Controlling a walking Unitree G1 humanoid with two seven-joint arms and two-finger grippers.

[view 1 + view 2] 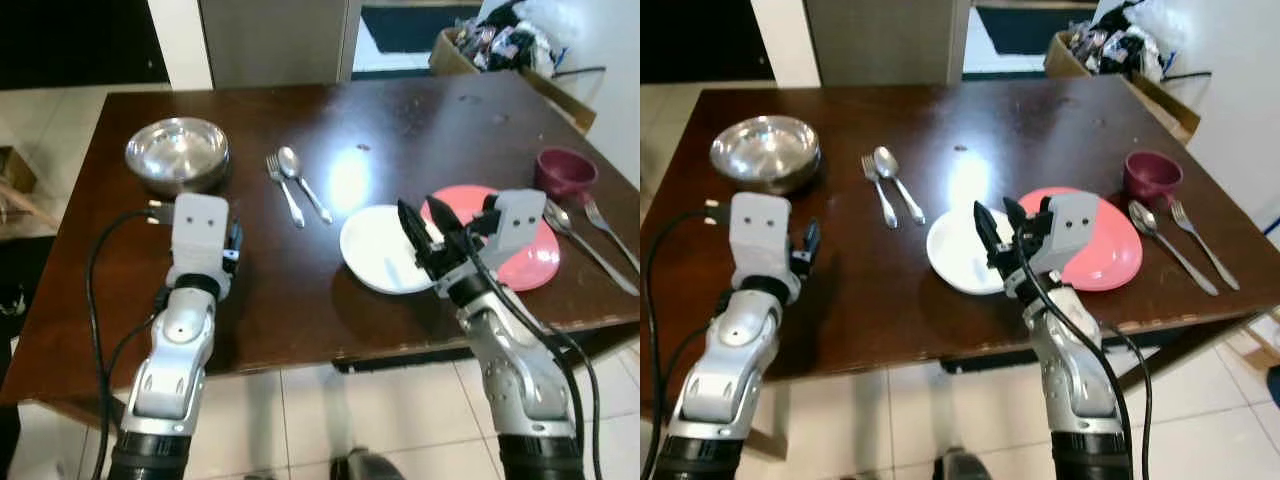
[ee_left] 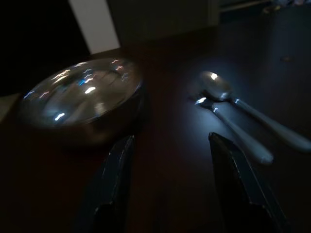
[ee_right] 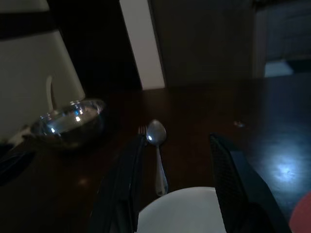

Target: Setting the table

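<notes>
White plate [image 1: 378,250] overlaps pink plate [image 1: 530,262] beneath my right gripper [image 1: 428,238], fingers wide; left gripper [image 2: 170,184], fingers wide, faces steel bowl [image 1: 177,152] beside fork [image 1: 284,190] and spoon [image 1: 303,182].

Glossy dark wood table [image 1: 300,270], shiny metal bowl [image 1: 177,150].

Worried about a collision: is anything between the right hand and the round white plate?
Nothing visible. The right hand, fingers open, hovers directly over the round white plate; the pink plate lies beside it, to the right.
</notes>
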